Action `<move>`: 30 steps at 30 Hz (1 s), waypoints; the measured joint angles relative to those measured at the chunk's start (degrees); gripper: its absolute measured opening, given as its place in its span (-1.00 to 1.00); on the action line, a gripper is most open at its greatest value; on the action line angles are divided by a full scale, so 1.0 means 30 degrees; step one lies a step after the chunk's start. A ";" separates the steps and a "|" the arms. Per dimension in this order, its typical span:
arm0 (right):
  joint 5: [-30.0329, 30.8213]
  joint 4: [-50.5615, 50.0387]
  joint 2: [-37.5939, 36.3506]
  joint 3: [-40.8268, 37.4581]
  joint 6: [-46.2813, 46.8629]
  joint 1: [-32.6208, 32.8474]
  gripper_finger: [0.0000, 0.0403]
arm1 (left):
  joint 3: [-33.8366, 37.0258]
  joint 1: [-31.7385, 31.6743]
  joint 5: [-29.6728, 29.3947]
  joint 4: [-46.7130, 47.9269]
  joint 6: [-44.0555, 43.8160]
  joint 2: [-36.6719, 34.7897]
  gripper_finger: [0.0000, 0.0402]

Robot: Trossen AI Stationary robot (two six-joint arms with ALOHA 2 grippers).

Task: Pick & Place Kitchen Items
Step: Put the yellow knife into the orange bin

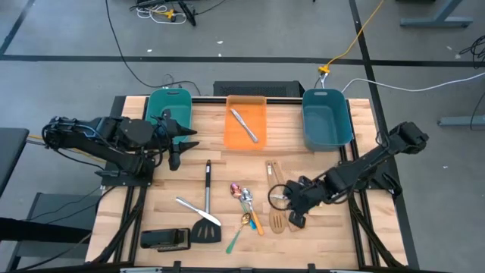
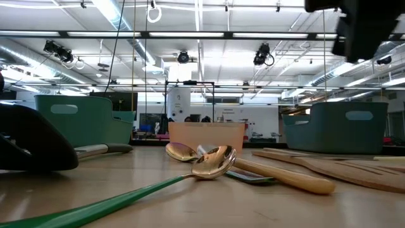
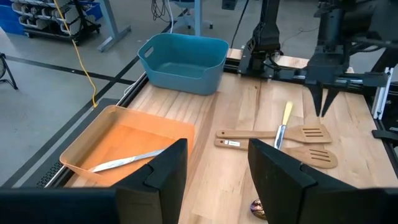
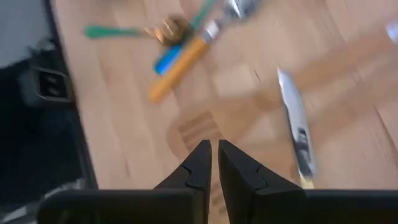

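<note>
High view straight down, low view table-level; both share spoons (image 1: 244, 199)

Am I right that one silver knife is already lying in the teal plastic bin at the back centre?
Not quite: the silver knife lies in the orange plastic bin, not a teal one. The high view shows it at the back centre, as you said.

Both arms are dark, near-black, built of chunky jointed segments with black cables looped along them. The left gripper (image 3: 214, 177) ends in two black fingers that taper to narrow tips. The right gripper (image 4: 213, 163) carries black fingers tapering to narrow tips, set on a wide black crossbar just behind them.
</note>
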State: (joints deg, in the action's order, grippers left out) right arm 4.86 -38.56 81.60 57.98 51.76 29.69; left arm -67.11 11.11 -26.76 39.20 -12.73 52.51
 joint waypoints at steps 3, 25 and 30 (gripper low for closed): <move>0.0014 -0.1577 0.0000 0.0000 0.1165 0.0477 -0.80 | 0.0000 0.0000 0.0000 -0.0001 0.0000 0.0004 -0.12; 0.0037 -0.5046 0.1412 -0.0007 0.2060 0.0700 -0.34 | 0.0000 -0.0007 0.0000 0.0007 0.0000 0.0000 -0.12; 0.0059 -0.5263 0.1857 -0.0007 0.2005 0.0720 -0.29 | 0.0000 -0.0007 0.0004 0.0017 0.0000 0.0004 -0.12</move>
State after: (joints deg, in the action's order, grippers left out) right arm 5.04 -54.35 87.17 57.95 57.78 31.85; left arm -67.11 11.09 -26.75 39.25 -12.73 52.52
